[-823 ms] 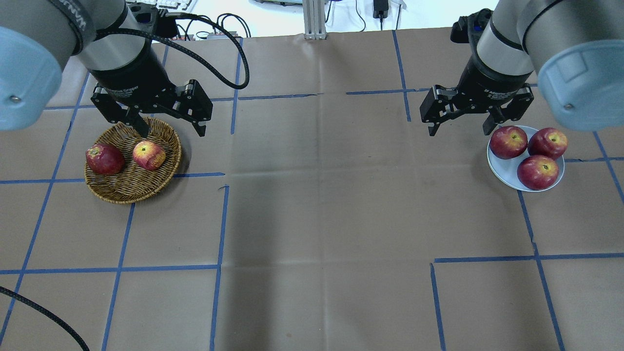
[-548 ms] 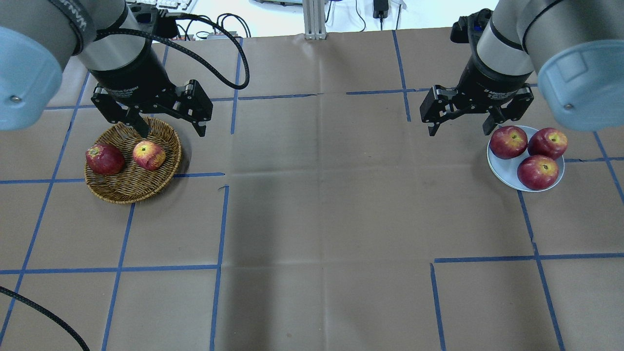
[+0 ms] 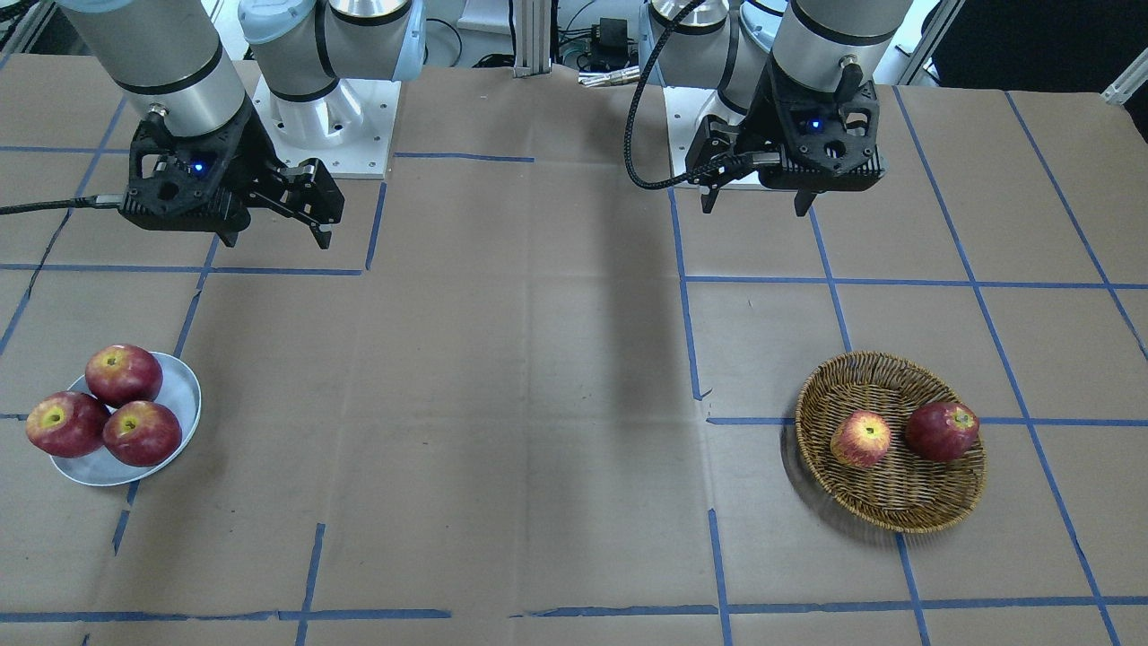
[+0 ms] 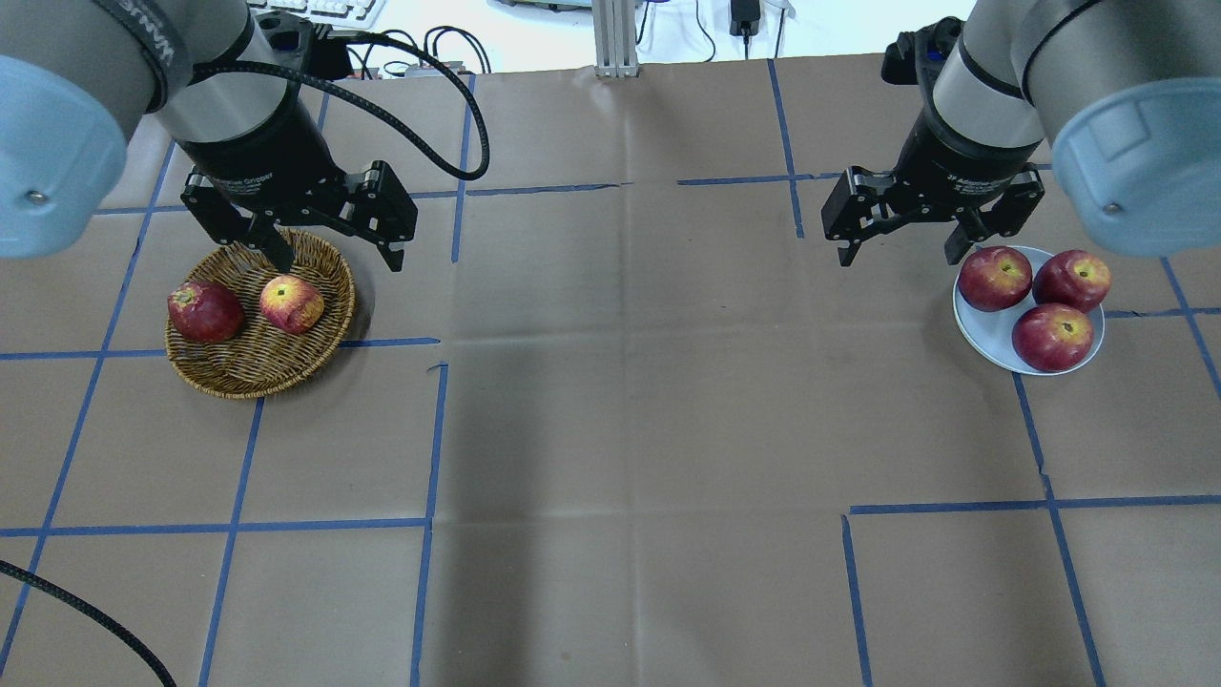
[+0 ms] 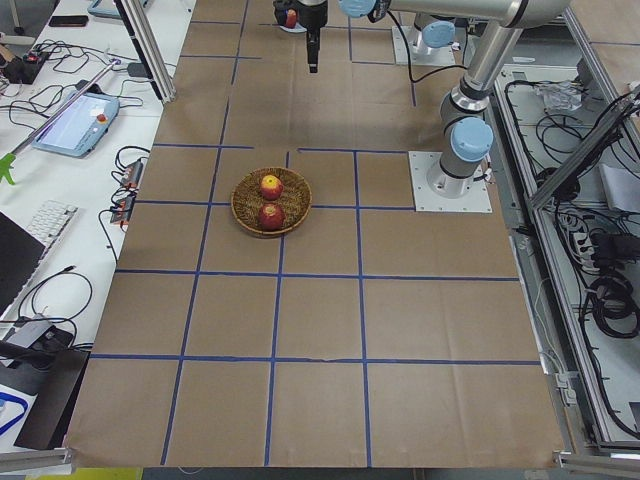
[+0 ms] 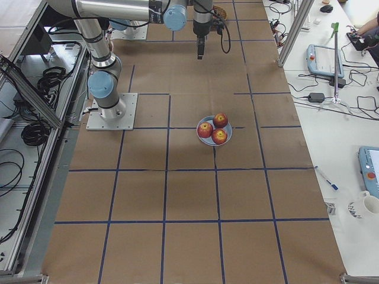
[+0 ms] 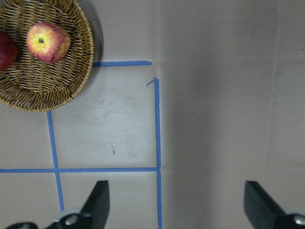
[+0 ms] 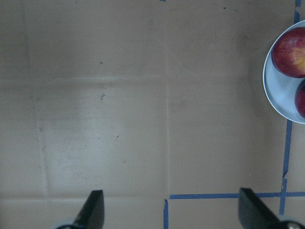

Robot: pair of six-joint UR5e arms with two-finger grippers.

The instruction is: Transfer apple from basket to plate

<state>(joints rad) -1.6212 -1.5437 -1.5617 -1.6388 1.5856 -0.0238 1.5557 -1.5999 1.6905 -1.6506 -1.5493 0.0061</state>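
- The tabletop [image 4: 610,429] is covered in creased brown paper and crossed by a grid of blue tape [image 4: 324,524].
- A metal post [image 4: 615,38] stands at 12 o'clock in the overhead view.
- A white bench [image 5: 60,180] at 9 o'clock in the left side view carries a keyboard [image 5: 45,225].

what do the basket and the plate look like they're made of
The basket looks like woven wicker, tan-brown and matt: interlaced strands show across its wall and rim. The plate is probably glazed ceramic, possibly plastic: pale blue-white, smooth, with a soft sheen.
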